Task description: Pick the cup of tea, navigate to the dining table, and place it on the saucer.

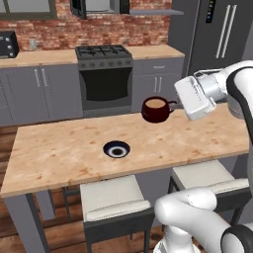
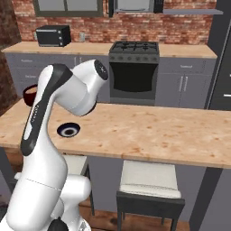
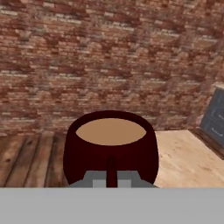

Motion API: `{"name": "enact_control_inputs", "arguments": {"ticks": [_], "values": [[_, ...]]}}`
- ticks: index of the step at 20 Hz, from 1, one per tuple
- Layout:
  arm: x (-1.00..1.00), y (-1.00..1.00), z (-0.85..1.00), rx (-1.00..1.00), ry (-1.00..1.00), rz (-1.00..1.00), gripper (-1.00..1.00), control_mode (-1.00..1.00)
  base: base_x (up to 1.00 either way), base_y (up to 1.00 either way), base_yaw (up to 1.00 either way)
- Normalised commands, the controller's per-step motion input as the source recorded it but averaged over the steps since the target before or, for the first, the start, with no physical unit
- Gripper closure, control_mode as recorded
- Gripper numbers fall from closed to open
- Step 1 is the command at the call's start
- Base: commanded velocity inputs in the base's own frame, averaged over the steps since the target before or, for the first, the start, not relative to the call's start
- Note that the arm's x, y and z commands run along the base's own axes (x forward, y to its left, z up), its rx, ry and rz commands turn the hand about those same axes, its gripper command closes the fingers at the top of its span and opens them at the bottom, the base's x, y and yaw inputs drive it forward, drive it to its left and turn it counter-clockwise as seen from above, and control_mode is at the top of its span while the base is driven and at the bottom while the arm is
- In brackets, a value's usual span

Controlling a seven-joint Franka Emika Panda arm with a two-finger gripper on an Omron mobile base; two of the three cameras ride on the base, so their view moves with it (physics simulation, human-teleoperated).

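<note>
Cup (image 1: 156,109) is off the worktop (image 1: 59,148), held in the air over its far edge, right of centre in the left base view. It sits upright, tea level, handle pointing at the end effector (image 1: 174,104). End effector is pinched on the cup's handle; in the hand view the handle runs straight down between the two fingertips (image 3: 98,180), cup (image 3: 110,147) dead centre, brick wall behind it.

Arm pose: wrist is horizontal, reaching left across the worktop from the right side in the left base view; white hand block just right of the cup. In the right base view the elbow stands high and the forearm drops away to the left, hiding part of the cup (image 2: 30,94), about half of it, tea included, still visible by the worktop's (image 2: 149,131) left end.

Saucer (image 1: 116,149) lies flat on the worktop, about mid-depth, closer to the near edge than the cup, to the cup's left. Cup and saucer are apart, not touching. Right base view puts the saucer (image 2: 68,130) near the left end, just beside the arm link.

Two stools (image 1: 114,197) tucked under the near edge.
</note>
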Motion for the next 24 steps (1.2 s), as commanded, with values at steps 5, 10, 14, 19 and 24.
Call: {"name": "enact_control_inputs", "arguments": {"ticks": [5, 10, 14, 19, 24], "values": [[0.0, -0.01, -0.43, -0.03, -0.07, 0.24, 1.0, -1.0, 0.0, 0.0, 0.0], [0.02, 0.0, -0.47, -0.04, -0.03, 0.16, 1.0, -1.0, 0.0, 0.0, 0.0], [0.06, 0.0, -0.47, -0.07, 0.0, 0.08, 1.0, -1.0, 0.0, 0.0, 0.0], [0.18, 0.05, -0.44, -0.08, 0.0, 0.01, 1.0, -1.0, 0.0, 0.0, 0.0], [0.33, -0.01, -0.39, 0.0, 0.03, 0.0, 1.0, -1.0, 0.0, 0.0, 0.0]]}}
